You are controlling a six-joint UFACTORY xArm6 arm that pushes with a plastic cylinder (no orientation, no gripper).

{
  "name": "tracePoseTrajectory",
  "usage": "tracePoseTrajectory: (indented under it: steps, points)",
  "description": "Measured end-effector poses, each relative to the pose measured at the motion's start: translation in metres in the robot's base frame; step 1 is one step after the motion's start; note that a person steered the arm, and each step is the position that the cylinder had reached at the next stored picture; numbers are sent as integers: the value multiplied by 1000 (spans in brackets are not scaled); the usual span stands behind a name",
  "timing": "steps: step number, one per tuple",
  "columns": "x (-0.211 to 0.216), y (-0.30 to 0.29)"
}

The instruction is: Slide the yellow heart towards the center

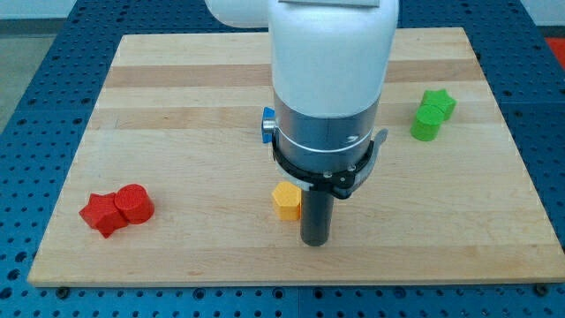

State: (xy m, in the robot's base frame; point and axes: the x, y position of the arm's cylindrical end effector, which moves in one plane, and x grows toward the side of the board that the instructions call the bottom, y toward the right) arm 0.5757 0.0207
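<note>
1. Wooden board (177, 97), pale, lying on a blue perforated surface (35, 53); all four edges in view.
2. Yellow block (287, 200), shape not clearly made out, sat just below the board's middle, well clear of every edge.
3. My tip (315, 241): lower end of a dark rod, touching or just beside the yellow block on the view's right, slightly nearer the bottom edge. No jaws fitted, so nothing spread, pressed or pinching.
4. Blue block (266, 124), mostly hidden behind the white arm (331, 71), above the yellow one.
5. Two red blocks (116, 209), touching, near the left and bottom edges.
6. Two green blocks (432, 114), touching, near the right edge.
7. Bare wood lay between yellow block and red pair, and along the top left.
</note>
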Motion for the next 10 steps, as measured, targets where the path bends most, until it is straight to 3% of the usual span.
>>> tracePoseTrajectory:
  steps: [2, 3, 7, 10]
  points:
    - [1, -3]
    - [17, -32]
    - [40, -232]
    - [7, -257]
